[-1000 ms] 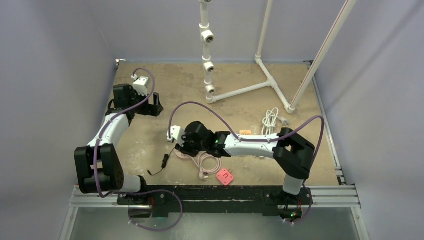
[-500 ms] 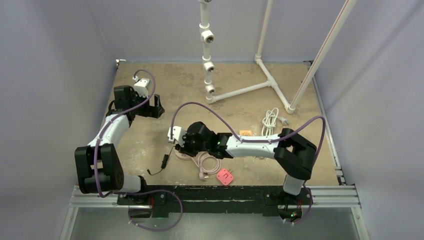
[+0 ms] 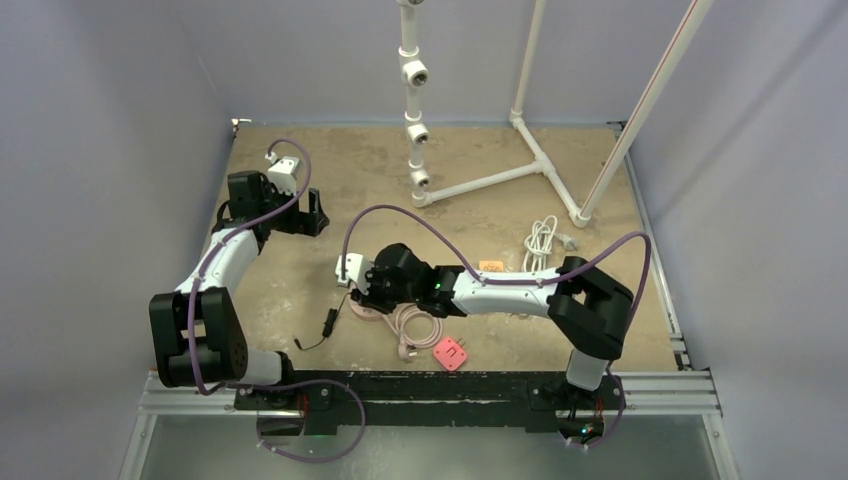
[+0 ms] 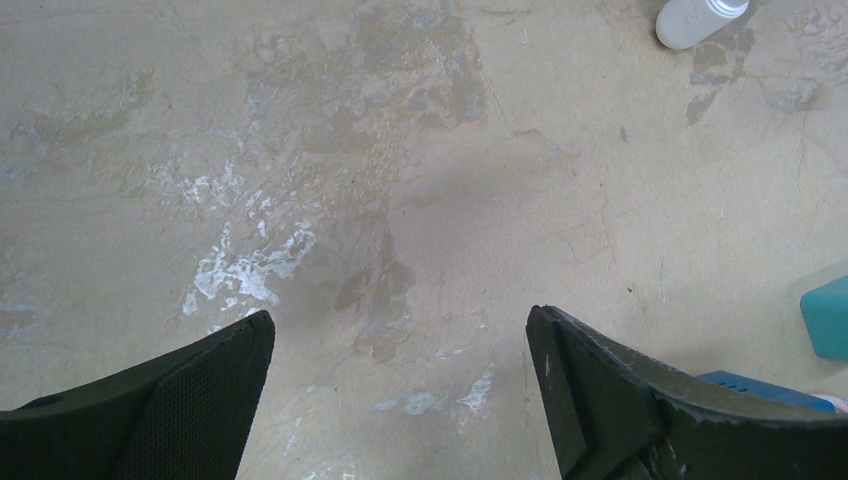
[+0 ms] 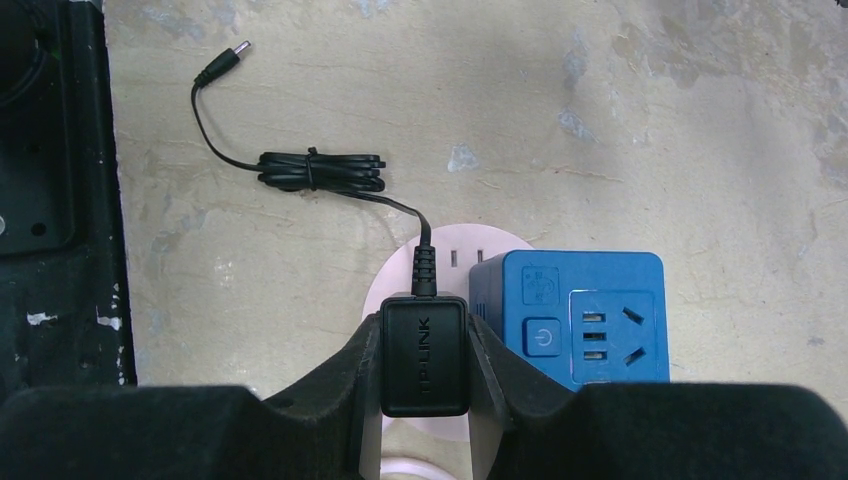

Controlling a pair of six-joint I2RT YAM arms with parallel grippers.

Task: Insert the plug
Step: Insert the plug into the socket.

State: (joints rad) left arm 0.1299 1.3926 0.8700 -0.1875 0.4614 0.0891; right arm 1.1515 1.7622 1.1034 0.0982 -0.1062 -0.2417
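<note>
Near the middle of the table (image 3: 300,290), the right gripper (image 5: 424,335) pinches a black power adapter (image 5: 424,370), one finger pressed against each side of the block. From its wrist camera, the adapter sits over a pale pink round piece (image 5: 450,245) and just beside a blue socket block (image 5: 585,315). I can't tell whether its prongs touch anything. The adapter's thin black cord runs out to a tied bundle (image 5: 320,170) and ends in a small barrel tip (image 5: 225,62) lying on the bare tabletop. Closer to the arm bases lie a loop of pink cable (image 3: 410,325) and a pink square plug (image 3: 450,352). Over at the far left, the left gripper (image 4: 400,318) hangs above the stained surface with its fingers spread wide, nothing between them.
</note>
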